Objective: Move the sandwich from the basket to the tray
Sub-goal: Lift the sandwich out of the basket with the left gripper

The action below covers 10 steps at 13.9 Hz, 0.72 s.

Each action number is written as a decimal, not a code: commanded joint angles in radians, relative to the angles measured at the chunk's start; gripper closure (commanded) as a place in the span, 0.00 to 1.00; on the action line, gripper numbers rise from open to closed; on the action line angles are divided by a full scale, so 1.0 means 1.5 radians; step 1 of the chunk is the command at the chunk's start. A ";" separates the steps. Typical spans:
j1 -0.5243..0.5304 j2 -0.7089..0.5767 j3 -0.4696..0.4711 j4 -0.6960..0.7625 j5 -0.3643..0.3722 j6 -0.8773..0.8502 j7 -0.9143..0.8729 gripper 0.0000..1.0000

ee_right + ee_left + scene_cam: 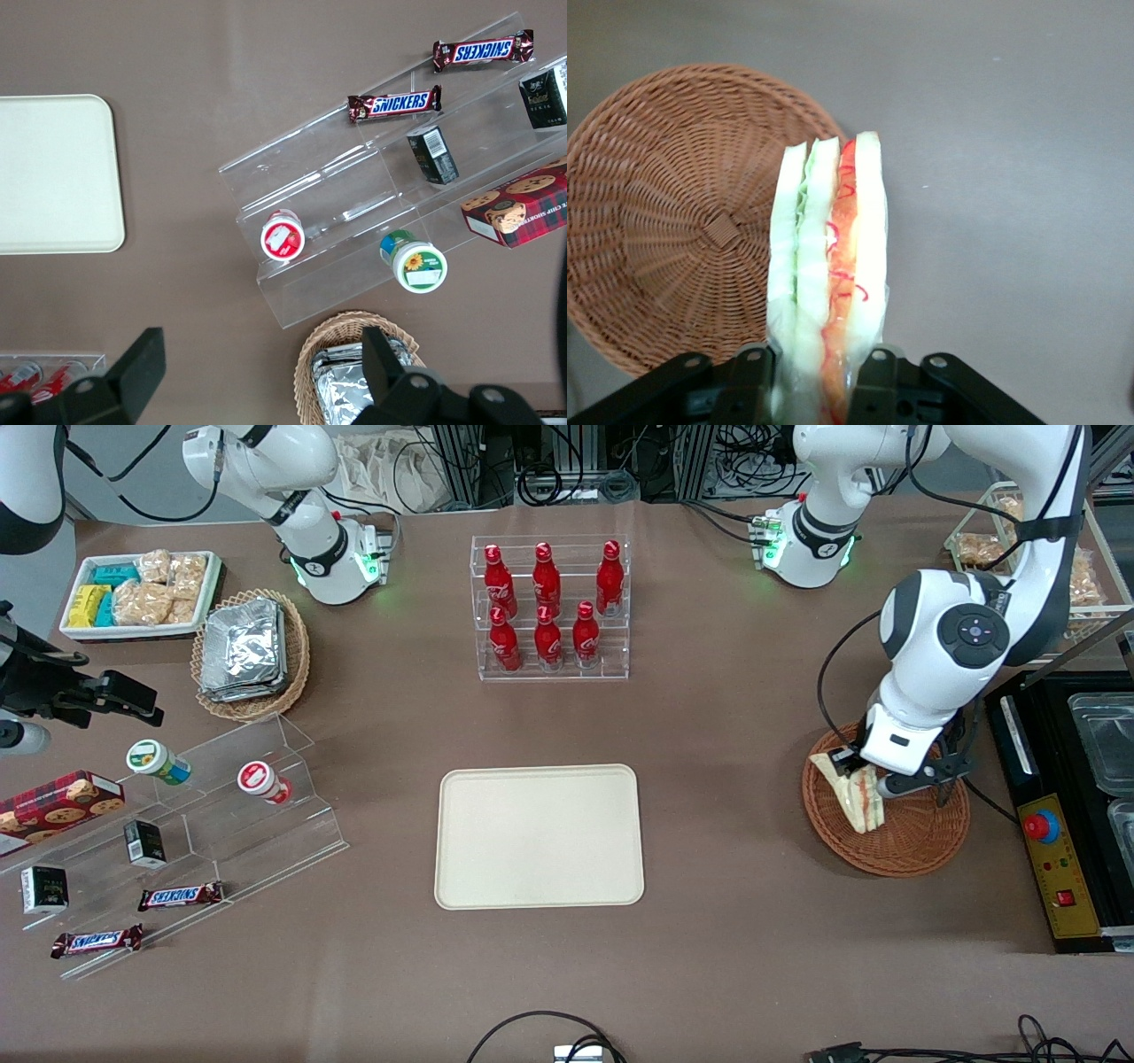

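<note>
The sandwich (858,797) is pinched between the fingers of the left arm's gripper (873,784), which is held over the basket (895,846) at the working arm's end of the table. In the left wrist view the sandwich (828,266) is seen standing on edge, cut face toward the camera, with one finger (749,381) pressed against each bread side, so the grasp appears to be made. In that same view the sandwich is seen partly over the basket (664,212) and partly over bare table, which suggests it is lifted clear of the weave; from the front, contact with the basket cannot be ruled out.

The tray (539,837) lies in the middle of the table, well apart from the basket, toward the parked arm, and nothing is seen on it. So the pick-up is judged done or nearly done, while the carry across the table, the lowering onto the tray and the release are left. The rack of red bottles (549,607), farther from the front camera than the tray, lies off the direct line between basket and tray.
</note>
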 commanded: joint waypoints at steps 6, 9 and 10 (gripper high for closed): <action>-0.001 0.050 -0.107 0.118 0.010 -0.048 0.026 0.79; -0.002 0.100 -0.149 0.210 0.011 -0.115 0.028 0.79; -0.002 0.111 -0.160 0.230 0.012 -0.128 0.027 0.79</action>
